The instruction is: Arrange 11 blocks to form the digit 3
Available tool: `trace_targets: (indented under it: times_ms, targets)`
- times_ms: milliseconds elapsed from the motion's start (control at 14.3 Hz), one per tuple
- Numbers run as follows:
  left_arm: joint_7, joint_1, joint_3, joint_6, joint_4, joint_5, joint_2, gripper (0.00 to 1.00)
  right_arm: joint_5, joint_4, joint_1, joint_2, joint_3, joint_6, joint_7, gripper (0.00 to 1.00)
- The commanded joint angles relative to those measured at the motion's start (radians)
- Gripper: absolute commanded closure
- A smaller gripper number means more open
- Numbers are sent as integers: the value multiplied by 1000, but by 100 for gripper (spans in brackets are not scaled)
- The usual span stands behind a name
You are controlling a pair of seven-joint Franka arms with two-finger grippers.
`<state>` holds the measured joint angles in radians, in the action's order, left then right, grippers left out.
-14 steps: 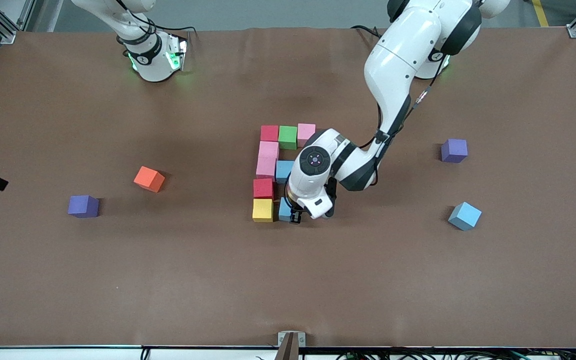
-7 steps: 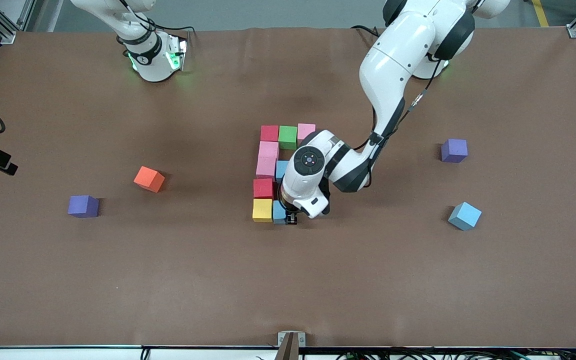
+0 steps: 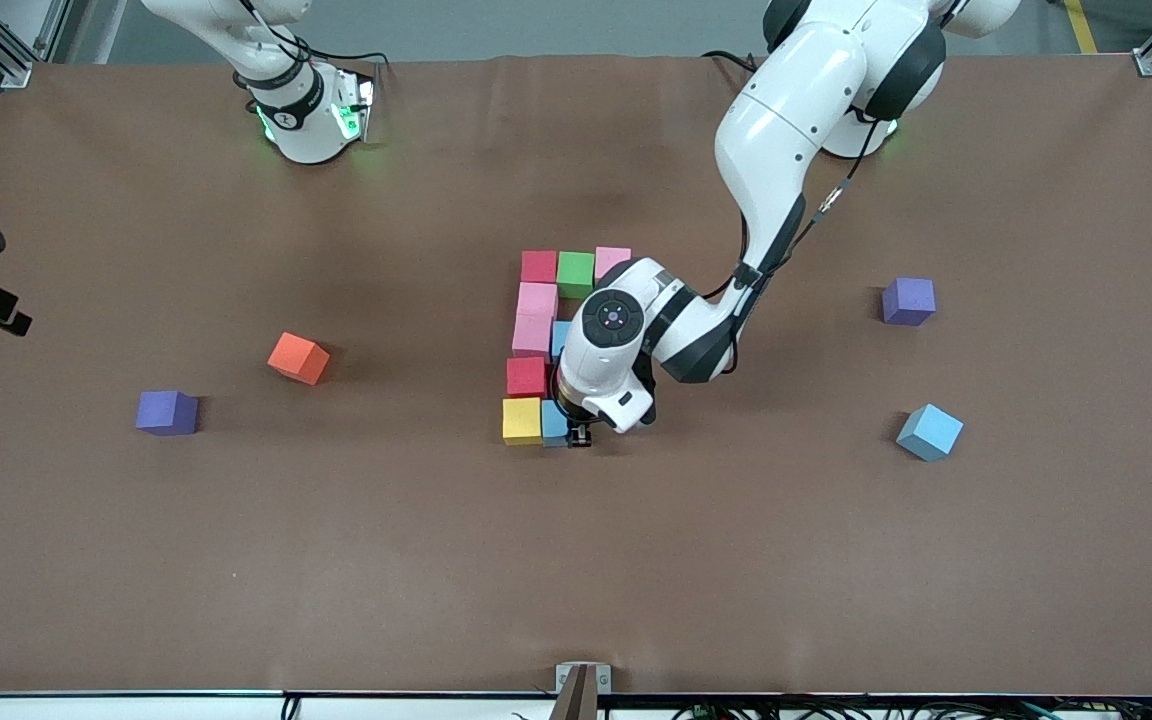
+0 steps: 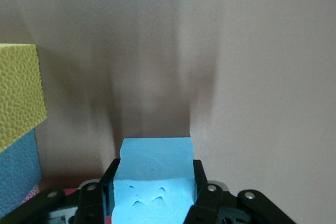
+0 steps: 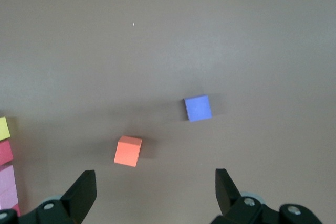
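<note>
Front view: the digit 3 (image 3: 548, 345) lacks part of its last row; the left hand (image 3: 570, 432) sets a light blue cube (image 3: 554, 422) beside the yellow cube (image 3: 522, 421). Another light blue block (image 3: 930, 432) lies well apart.

Left wrist view: fingers (image 4: 110, 182) clench that cube.

Right wrist view: the right hand (image 5: 152, 192) waits spread, empty.

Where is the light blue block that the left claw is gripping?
In the front view, the light blue block sits in the left claw, right beside the yellow block in the figure's row nearest the camera.
</note>
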<state>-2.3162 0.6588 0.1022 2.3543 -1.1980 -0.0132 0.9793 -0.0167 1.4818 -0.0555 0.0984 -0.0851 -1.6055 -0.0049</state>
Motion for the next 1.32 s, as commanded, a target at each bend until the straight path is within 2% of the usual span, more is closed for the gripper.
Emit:
trace_targets:
  times_ms: [0, 70, 139, 488, 767, 906, 1255]
  targets:
    - [33, 7, -13, -18, 32, 13, 15, 53, 14, 98, 6, -75, 5, -31, -9, 0]
    - [49, 5, -13, -18, 32, 13, 13, 37, 14, 98, 6, -75, 7, -31, -7, 0]
    - [64, 5, -13, -20, 34, 13, 12, 0, 14, 97, 6, -72, 7, -37, -7, 0]
    - [162, 2, -9, -108, 35, 12, -28, 0, 14, 81, 6, -65, 8, -33, -9, 0]
    - [253, -19, -24, -226, 35, 9, -108, 0, 14, 72, 6, -65, 8, -33, -7, 0]
    - [357, -28, -36, -277, 35, 10, -140, 0, 15, 71, 6, -65, 8, -36, -9, 0]
    - [627, -135, -45, -340, 31, 7, -203, 0, 21, 61, 26, -65, 8, -33, -9, 0]
